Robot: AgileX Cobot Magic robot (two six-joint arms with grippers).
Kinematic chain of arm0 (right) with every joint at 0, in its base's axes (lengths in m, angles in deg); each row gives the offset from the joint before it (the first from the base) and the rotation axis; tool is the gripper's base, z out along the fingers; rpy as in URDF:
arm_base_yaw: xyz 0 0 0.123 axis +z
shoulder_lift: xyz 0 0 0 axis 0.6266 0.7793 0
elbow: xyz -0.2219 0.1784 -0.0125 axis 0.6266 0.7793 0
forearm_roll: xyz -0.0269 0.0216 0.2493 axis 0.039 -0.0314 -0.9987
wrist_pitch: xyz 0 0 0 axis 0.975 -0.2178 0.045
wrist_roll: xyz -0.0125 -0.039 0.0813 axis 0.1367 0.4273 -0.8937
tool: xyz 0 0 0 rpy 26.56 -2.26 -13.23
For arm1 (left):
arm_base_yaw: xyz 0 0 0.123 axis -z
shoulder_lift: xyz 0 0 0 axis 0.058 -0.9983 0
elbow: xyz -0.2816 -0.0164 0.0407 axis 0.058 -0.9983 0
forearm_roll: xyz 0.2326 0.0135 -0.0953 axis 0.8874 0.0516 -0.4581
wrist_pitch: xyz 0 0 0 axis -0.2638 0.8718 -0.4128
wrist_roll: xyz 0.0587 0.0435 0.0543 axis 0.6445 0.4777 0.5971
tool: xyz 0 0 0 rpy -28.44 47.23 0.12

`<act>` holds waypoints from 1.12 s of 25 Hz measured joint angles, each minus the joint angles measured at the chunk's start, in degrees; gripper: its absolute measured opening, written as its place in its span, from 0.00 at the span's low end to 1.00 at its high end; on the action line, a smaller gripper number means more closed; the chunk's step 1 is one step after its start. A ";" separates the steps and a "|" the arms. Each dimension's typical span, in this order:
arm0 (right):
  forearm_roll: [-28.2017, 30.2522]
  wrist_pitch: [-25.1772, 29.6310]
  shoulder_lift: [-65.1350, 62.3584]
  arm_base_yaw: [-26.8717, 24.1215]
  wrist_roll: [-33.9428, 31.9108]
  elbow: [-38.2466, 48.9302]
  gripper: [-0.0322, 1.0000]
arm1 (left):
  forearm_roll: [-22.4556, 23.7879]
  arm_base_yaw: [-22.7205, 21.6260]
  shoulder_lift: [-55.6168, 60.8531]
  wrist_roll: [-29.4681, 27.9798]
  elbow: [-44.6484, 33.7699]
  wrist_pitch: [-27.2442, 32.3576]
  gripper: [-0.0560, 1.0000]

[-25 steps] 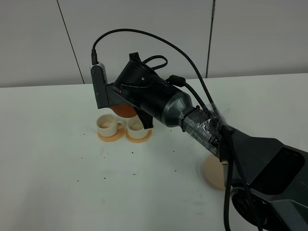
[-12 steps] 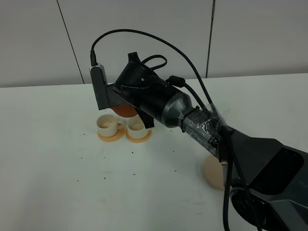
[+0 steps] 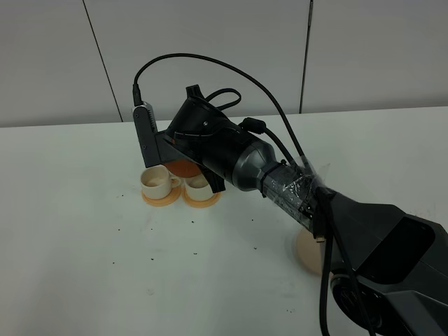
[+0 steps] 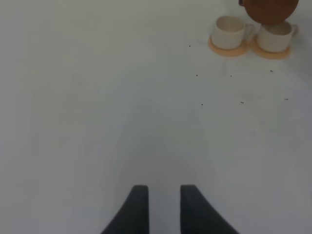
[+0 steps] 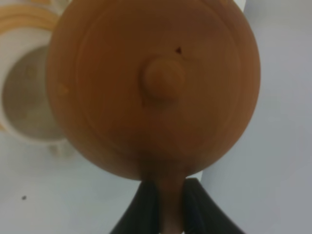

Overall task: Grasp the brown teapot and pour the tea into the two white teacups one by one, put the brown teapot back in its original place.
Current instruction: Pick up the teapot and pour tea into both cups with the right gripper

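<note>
My right gripper [image 5: 169,207] is shut on the straight side handle of the brown teapot [image 5: 151,87] and holds it in the air over the two white teacups. In the high view the teapot [image 3: 183,168] shows only as a brown patch under the wrist, above the left cup [image 3: 158,182] and the right cup [image 3: 198,183]. In the left wrist view the teapot [image 4: 269,10] hangs over one cup [image 4: 275,36], beside the other cup [image 4: 229,31]. A cup [image 5: 29,97] beside the pot shows a dull brownish inside. My left gripper [image 4: 161,204] is empty, its jaws a narrow gap apart.
The large pale beige coaster [image 3: 311,250] lies at the right front, partly hidden by the right arm. Each cup stands on a small orange-tan coaster [image 4: 227,48]. Small dark specks dot the white table [image 3: 105,266]. A wall stands behind the table.
The right wrist has rolled and dropped slightly, bringing the teapot lower over the cups. The cups and the left gripper have not moved.
</note>
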 joint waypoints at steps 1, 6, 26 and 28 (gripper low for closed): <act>0.12 0.00 0.00 0.00 0.13 0.00 0.12 | 0.00 0.00 0.00 0.00 0.00 0.00 0.27; 0.24 -0.06 0.00 0.00 0.61 0.00 0.12 | 0.00 0.00 0.00 0.00 0.00 0.00 0.27; 2.54 -0.11 0.05 0.05 1.35 0.00 0.12 | 0.00 0.00 0.00 0.00 0.00 0.00 0.27; 3.24 -0.11 0.00 0.05 1.35 0.00 0.12 | 0.00 0.00 0.00 0.00 0.00 0.00 0.27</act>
